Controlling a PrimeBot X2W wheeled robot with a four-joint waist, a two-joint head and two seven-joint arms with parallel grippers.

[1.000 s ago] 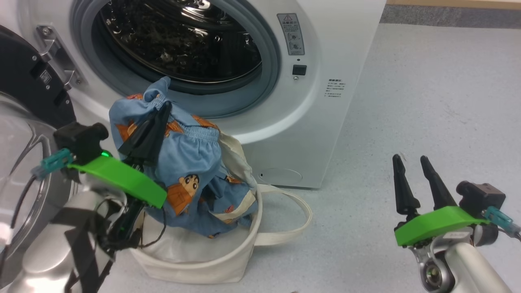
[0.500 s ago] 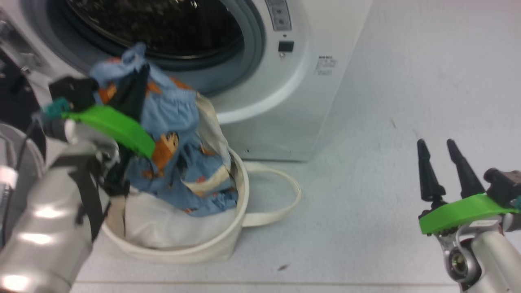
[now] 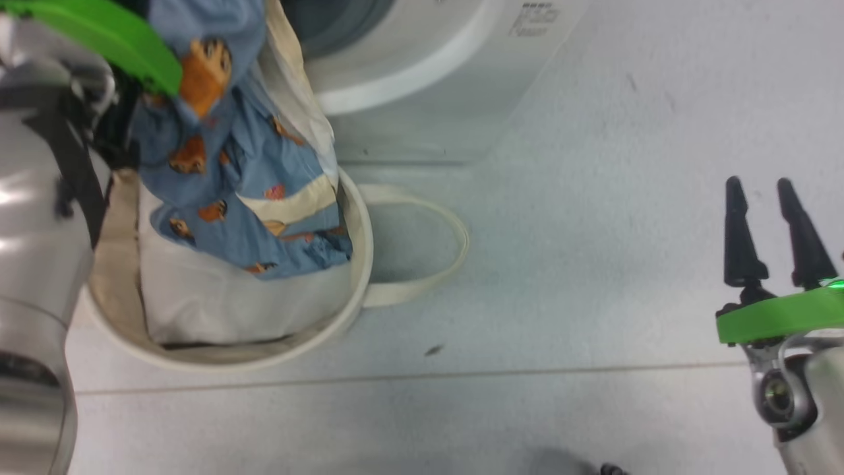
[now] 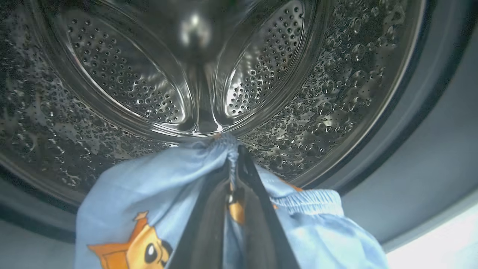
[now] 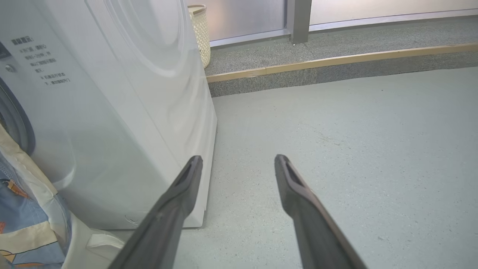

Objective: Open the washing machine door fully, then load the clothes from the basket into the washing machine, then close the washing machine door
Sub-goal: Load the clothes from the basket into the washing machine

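Clothes (image 4: 157, 198) before drum (image 4: 149, 74) (basket handle (image 3: 297, 82) alongside)

Left of the basket (image 3: 362, 264), a polished silver forearm (image 3: 33, 218) wears black strapping (image 3: 78, 177) and a bright green bracket (image 3: 112, 33). Well right of it, the right gripper (image 3: 759, 183) has two tapered black fingers on a matching green plate (image 3: 784, 315).
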